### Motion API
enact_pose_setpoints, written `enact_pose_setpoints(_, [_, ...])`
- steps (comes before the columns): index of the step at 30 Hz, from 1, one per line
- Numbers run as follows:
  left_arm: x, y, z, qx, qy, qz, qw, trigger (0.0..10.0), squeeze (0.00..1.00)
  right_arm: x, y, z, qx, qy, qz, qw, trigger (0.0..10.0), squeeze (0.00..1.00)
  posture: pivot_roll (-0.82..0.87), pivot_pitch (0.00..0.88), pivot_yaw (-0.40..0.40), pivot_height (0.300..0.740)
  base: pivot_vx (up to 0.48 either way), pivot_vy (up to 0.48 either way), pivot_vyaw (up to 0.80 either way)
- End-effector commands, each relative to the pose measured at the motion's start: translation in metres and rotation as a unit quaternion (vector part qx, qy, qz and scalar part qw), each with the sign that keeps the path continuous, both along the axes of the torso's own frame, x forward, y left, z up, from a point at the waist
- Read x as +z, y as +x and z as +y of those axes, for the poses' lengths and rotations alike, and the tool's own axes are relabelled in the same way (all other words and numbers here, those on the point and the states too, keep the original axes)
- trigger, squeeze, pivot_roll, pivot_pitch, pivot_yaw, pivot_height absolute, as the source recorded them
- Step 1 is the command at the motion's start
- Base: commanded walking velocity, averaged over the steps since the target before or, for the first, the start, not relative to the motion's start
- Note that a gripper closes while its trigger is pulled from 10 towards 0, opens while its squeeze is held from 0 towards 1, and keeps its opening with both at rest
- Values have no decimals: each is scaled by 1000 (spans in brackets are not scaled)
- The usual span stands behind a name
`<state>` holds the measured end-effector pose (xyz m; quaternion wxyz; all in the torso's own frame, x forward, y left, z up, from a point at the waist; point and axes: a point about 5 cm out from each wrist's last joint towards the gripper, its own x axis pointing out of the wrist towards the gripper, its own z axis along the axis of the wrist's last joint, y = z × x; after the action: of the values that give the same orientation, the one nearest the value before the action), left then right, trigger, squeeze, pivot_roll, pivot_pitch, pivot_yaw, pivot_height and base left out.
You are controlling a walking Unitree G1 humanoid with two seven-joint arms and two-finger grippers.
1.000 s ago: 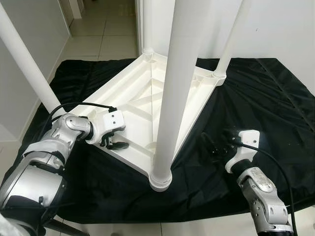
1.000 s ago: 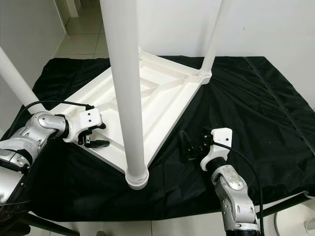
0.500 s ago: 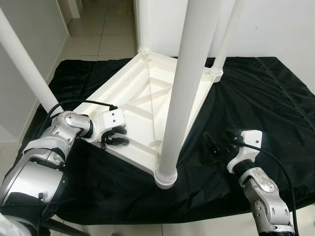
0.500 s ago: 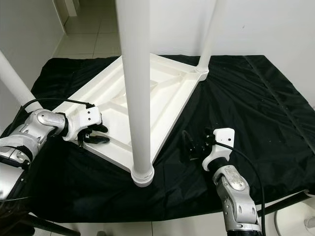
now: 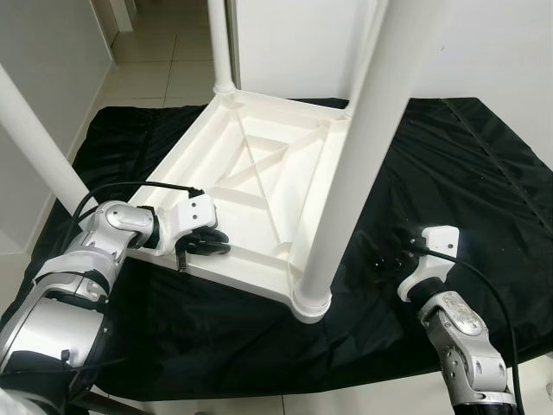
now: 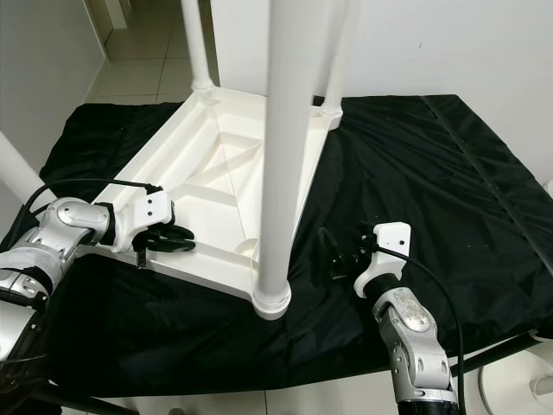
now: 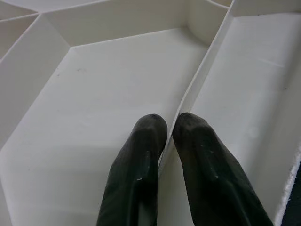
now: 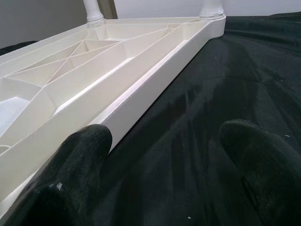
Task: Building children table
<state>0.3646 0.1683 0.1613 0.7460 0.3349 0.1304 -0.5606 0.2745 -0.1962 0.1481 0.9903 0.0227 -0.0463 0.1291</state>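
Black cloth [image 5: 484,164] covers the surface, with an upside-down white children's table [image 5: 259,173] on it, legs up. Left end effector [image 5: 207,245] pinches a thin rib [image 7: 195,89] inside the tabletop's underside. Right end effector [image 6: 339,259] hovers spread wide, empty, beside the table's edge.

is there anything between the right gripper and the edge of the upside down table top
Nothing visible. The right gripper is open over bare black cloth, with only cloth between it and the side edge of the white table top. The left gripper is already pinched on a rib inside the table top.
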Motion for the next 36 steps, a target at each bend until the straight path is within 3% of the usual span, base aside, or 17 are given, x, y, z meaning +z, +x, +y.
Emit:
enact_pose_setpoints(1, [-30, -6, 11, 59, 31, 32, 997, 10000, 0, -3, 1, -1, 2, -1, 9, 1000, 10000, 0, -19, 131, 29, 740, 0, 0, 0])
enact_pose_setpoints(2, [-24, -1, 7, 70, 23, 26, 997, 10000, 890, -3, 2, 0, 2, -1, 9, 1000, 10000, 0, -24, 131, 34, 740, 0, 0, 0])
enact_pose_setpoints(4, [-24, -1, 7, 70, 23, 26, 997, 10000, 890, -3, 2, 0, 2, -1, 9, 1000, 10000, 0, -24, 131, 34, 740, 0, 0, 0])
enact_pose_setpoints(5, [-20, 3, 4, 78, 18, 23, 997, 10000, 1000, -3, 1, 0, 2, -1, 9, 1000, 10000, 0, -24, 131, 34, 740, 0, 0, 0])
enact_pose_setpoints(8, [-19, 4, 2, 78, 25, 17, 997, 10000, 1000, -4, -1, -1, -2, 0, 10, 1000, 10000, 0, -30, 129, 41, 740, 0, 0, 0])
enact_pose_setpoints(9, [-19, 5, -1, 75, 30, 15, 997, 10000, 0, -4, -3, -3, -7, 1, 10, 1000, 10000, 0, -30, 129, 41, 740, 0, 0, 0])
enact_pose_setpoints(14, [-21, 5, -5, 79, 29, 25, 996, 10000, 0, -5, -4, -5, -14, 2, 11, 1000, 10000, 0, -41, 126, 51, 740, 0, 0, 0])
enact_pose_setpoints(15, [-21, 5, -5, 84, 21, 25, 996, 4549, 0, -5, -4, -5, -14, 2, 10, 1000, 10000, 0, -45, 126, 57, 740, 0, 0, 0])
enact_pose_setpoints(16, [-20, 6, -4, 89, 11, 25, 996, 0, 0, -5, -4, -5, -16, 1, 10, 1000, 10000, 0, -45, 126, 57, 740, 0, 0, 0])
enact_pose_setpoints(24, [-22, 1, 7, 93, -15, 39, 995, 0, 0, -6, -6, -7, -22, 1, 10, 1000, 10000, 0, -46, 126, 61, 740, 0, 0, 0])
enact_pose_setpoints(30, [-36, -15, 21, 83, -46, 62, 994, 0, 0, -7, -5, -9, -25, 0, 11, 1000, 10000, 0, -39, 124, 56, 740, 0, 0, 0])
enact_pose_setpoints(36, [-40, -26, 24, 67, -64, 68, 993, 0, 0, -7, -1, -6, -15, -2, 12, 1000, 10000, 0, -18, 125, 35, 740, 0, 0, 0])
